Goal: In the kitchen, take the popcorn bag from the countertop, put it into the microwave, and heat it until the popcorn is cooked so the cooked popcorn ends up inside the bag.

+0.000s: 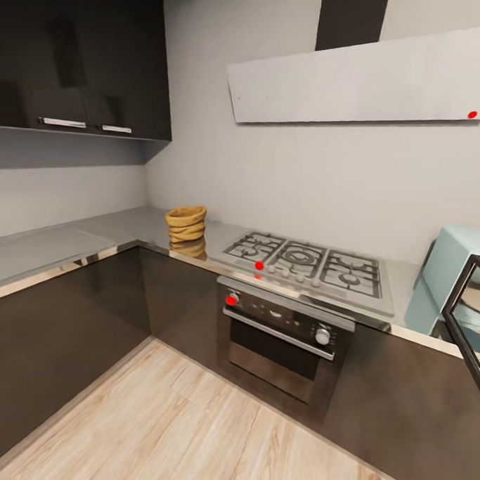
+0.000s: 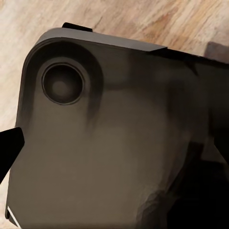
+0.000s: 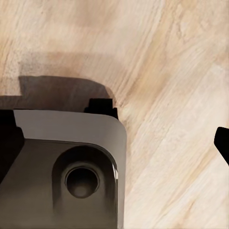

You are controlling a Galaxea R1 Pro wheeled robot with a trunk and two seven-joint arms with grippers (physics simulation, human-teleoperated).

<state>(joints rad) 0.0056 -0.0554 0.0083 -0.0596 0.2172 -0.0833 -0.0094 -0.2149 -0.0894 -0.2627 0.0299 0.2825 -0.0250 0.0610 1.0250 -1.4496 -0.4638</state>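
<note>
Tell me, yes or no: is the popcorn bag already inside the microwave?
No. In the head view the popcorn bag sits on the countertop left of the gas hob, far from the microwave.

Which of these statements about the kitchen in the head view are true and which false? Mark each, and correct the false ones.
1. The popcorn bag stands on the countertop near the corner. True.
2. The bag is inside the microwave. False: it is on the countertop, with the gas hob between it and the microwave.
3. The microwave door is open. True: it swings out toward the camera.
4. The oven sits above the hob. False: it is below the hob, in the cabinet front.
5. The floor is light wood planks. True.
</note>
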